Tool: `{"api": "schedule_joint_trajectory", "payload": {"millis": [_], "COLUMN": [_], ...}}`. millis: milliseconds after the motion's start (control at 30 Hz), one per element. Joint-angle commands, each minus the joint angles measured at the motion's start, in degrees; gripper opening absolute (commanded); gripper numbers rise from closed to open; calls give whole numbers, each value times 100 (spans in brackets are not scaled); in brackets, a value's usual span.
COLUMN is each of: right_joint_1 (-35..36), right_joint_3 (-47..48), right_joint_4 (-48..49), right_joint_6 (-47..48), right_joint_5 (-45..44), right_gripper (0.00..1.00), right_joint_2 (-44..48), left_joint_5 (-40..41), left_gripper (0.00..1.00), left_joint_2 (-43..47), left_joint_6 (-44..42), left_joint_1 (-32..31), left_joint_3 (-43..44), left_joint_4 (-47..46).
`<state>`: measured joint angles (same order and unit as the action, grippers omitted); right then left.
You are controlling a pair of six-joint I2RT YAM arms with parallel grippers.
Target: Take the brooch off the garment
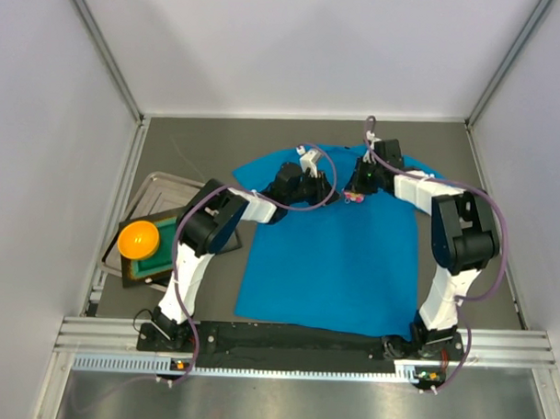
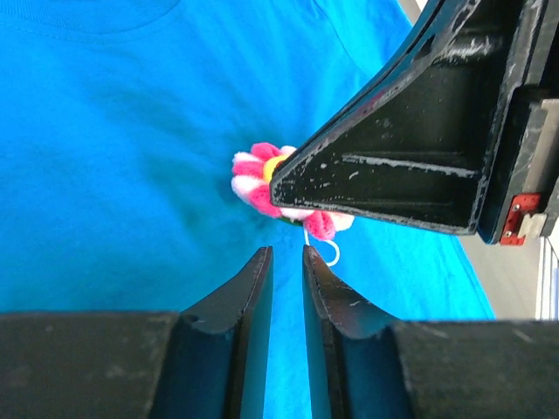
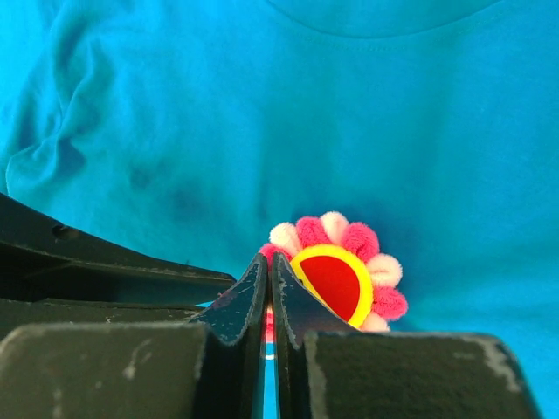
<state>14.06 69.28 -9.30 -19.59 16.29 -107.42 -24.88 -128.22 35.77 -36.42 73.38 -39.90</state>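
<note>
Blue garment (image 1: pixel 333 266) lies spread flat on the grey counter (image 1: pixel 209 143), with the brooch (image 3: pixel 339 281) on its chest just below the collar. The right end effector (image 3: pixel 269 262) is closed tight at the flower's edge. The left end effector (image 2: pixel 286 253) hovers near, its jaws a narrow slit apart.

White panel walls (image 1: pixel 295 45); dark grey tabletop (image 1: pixel 209 138); aluminium corner posts (image 1: pixel 106 52).

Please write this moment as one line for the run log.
stage: gripping brooch | right end effector: shut on brooch edge | left end effector: narrowly open, short of brooch | garment: lying flat
</note>
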Motion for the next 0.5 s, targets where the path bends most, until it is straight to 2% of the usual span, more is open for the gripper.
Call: {"api": "schedule_joint_trajectory", "payload": {"millis": [0, 467], "right_joint_1": [-228, -545], "right_joint_3": [-89, -108], "right_joint_4": [517, 886], "right_joint_6": [-378, -686], "right_joint_5": [181, 831], "right_gripper": [0, 0], "right_joint_2": [71, -139], "left_joint_5": [19, 10], "left_gripper": [25, 25], "left_joint_2": [114, 17], "left_joint_6": [-97, -35], "left_joint_1": [21, 21], "left_joint_3": [62, 132], "left_joint_4": [-97, -62]}}
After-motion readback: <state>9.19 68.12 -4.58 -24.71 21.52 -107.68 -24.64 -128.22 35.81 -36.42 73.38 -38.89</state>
